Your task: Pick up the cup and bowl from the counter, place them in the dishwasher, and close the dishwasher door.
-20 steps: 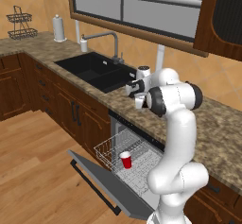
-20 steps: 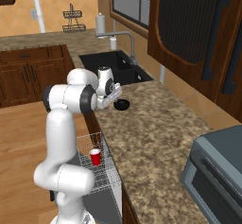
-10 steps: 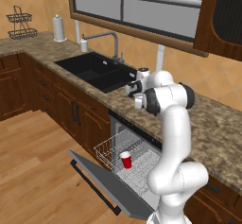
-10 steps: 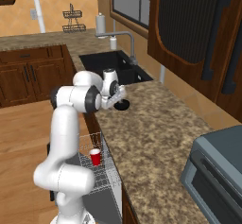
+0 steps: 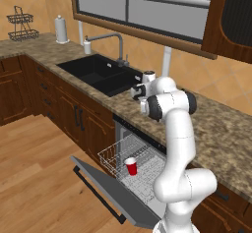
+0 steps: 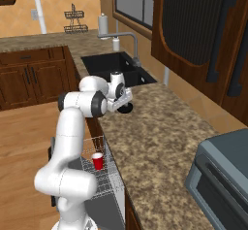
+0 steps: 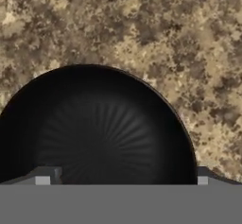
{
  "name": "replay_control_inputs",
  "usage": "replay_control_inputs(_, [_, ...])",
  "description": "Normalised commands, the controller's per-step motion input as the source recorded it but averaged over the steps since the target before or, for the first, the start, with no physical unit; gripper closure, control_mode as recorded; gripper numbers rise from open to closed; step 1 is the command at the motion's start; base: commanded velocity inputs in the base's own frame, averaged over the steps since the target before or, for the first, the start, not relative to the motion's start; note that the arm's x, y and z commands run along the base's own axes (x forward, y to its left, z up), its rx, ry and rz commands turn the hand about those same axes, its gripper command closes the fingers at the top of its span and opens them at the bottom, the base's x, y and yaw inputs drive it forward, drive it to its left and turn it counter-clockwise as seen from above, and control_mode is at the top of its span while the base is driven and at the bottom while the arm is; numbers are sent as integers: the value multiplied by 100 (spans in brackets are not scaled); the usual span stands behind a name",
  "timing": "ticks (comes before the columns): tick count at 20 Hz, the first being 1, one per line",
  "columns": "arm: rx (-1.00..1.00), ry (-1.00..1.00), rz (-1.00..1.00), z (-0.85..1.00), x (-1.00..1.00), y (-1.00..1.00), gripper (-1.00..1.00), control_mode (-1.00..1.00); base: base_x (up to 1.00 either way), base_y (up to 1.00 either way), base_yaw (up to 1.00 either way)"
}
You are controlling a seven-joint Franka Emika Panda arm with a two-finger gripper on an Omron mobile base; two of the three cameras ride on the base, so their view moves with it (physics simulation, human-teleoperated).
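Note:
The black bowl (image 7: 94,128) sits on the speckled counter (image 7: 142,29) right under my hand. My gripper (image 7: 122,178) is open, and its left fingertip is over the inside of the bowl, the right one just outside the rim. In the right base view the gripper (image 6: 122,100) hangs close over the bowl (image 6: 126,109) near the counter's (image 6: 155,132) front edge. The red cup (image 5: 131,166) stands upright in the white wire rack (image 5: 115,153) of the dishwasher, whose grey door (image 5: 106,188) lies folded down. From the other side the cup (image 6: 98,160) shows in the same rack.
A black sink (image 5: 98,72) with a faucet (image 5: 117,43) lies left of the hand. A paper towel roll (image 5: 60,29) and a wire stand (image 5: 22,24) are at the far end. A grey appliance (image 6: 223,175) stands on the counter's near right.
My hand has moved further out over the counter and lower, closing in on the bowl. The jaws have stayed open; the bowl and cup have not moved.

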Motion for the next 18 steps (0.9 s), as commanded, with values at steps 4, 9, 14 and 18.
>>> replay_control_inputs(4, [0,1,-9,-26,29,0,100,-100,0,0,0])
replay_control_inputs(9, [0,0,-8,-43,16,0,100,-100,0,0,0])
replay_control_inputs(14, [0,-1,-5,-30,18,0,100,-100,0,0,0])
replay_control_inputs(18, [-2,1,-2,-38,1,28,100,-100,0,0,0])
